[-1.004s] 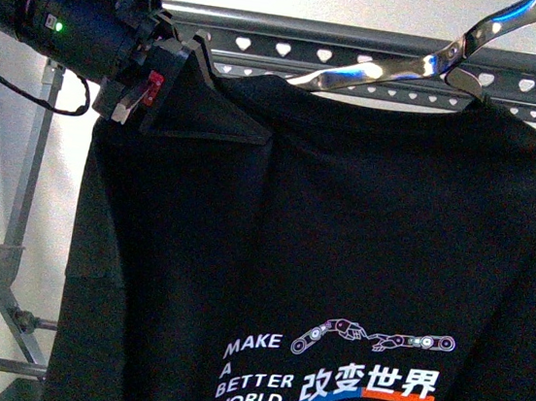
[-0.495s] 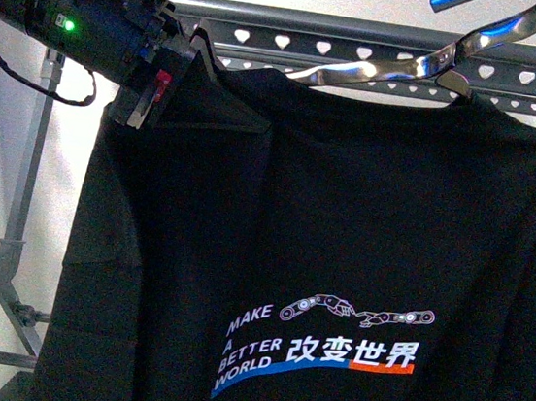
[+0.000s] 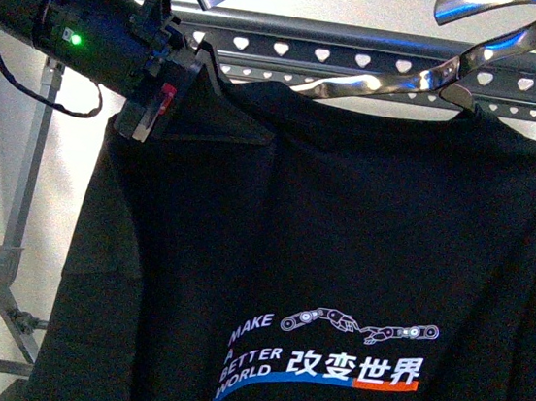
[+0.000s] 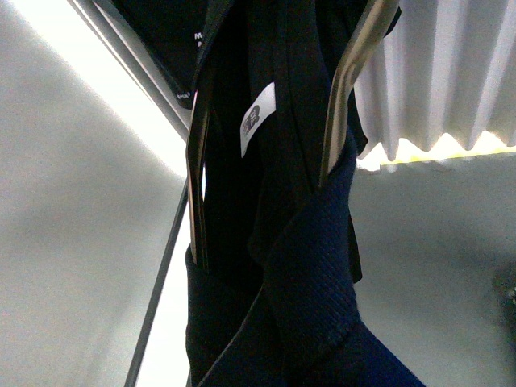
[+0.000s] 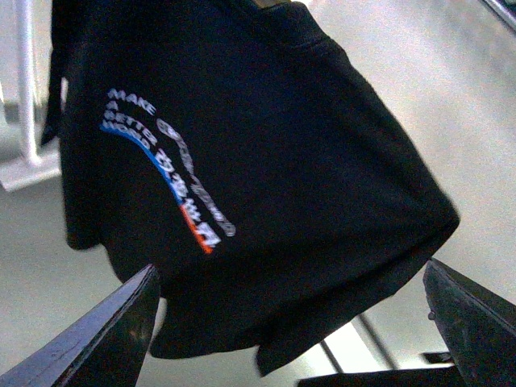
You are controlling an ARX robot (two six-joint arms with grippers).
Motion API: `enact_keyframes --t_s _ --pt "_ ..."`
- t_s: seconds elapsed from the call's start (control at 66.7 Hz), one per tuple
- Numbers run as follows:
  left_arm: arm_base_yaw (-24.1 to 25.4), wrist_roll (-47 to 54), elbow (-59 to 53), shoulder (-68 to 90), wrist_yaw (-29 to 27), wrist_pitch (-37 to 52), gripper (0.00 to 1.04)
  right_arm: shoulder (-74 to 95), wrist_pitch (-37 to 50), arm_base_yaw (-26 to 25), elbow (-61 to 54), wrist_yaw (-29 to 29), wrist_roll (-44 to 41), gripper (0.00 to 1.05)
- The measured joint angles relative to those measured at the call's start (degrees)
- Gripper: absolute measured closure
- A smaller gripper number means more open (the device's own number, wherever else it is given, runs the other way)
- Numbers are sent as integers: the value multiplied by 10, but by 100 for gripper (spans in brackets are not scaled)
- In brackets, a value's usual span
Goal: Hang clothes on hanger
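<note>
- A pale wall [image 3: 370, 3] lies behind everything. In the left wrist view a white pleated curtain [image 4: 435, 72] hangs to one side.
- The dark grey rack [image 3: 325, 53] runs its heart-punched top rail across the front view, with its legs [image 3: 24, 180] going down at the far left.
- A chrome wire hanger [image 3: 430, 79] carries the T-shirt [image 3: 343, 229]. Its hook [image 3: 525, 22] rises above the rail, and I cannot tell whether it rests on it.
- The shirt covers most of the rack; its hem and right sleeve are cut off by the frame.
- The print [image 3: 327, 359] faces the robot, low on the cloth.
- The left wrist view is crowded with dark folds, a white label [image 4: 256, 121], two shiny hanger bars and a dark blue knit edge [image 4: 314, 298], so no fingers can be made out there.
- The left gripper [image 3: 229, 122] is clamped on the shirt's left shoulder, one black finger flat on the cloth just under the rail.
- The right gripper [image 5: 290, 278] is spread wide and holds nothing. Its fingers [image 5: 121, 322] frame the hanging shirt [image 5: 266, 145], apart from it.
</note>
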Motion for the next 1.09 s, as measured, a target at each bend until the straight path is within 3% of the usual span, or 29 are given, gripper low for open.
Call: enact_keyframes --t_s 0.165,0.285,0.929,1.004,1.094 --pt "1 0 0 0 0 0 100 87 -16 79 131 98 -111 7" --pt "2 0 0 0 0 0 100 135 -17 104 183 141 -138 7" --pt "1 0 0 0 0 0 100 281 19 159 308 189 -82 8" --pt "1 0 0 0 0 0 100 289 33 164 308 195 -68 17" --pt "1 0 0 0 0 0 100 299 50 167 308 201 -50 36"
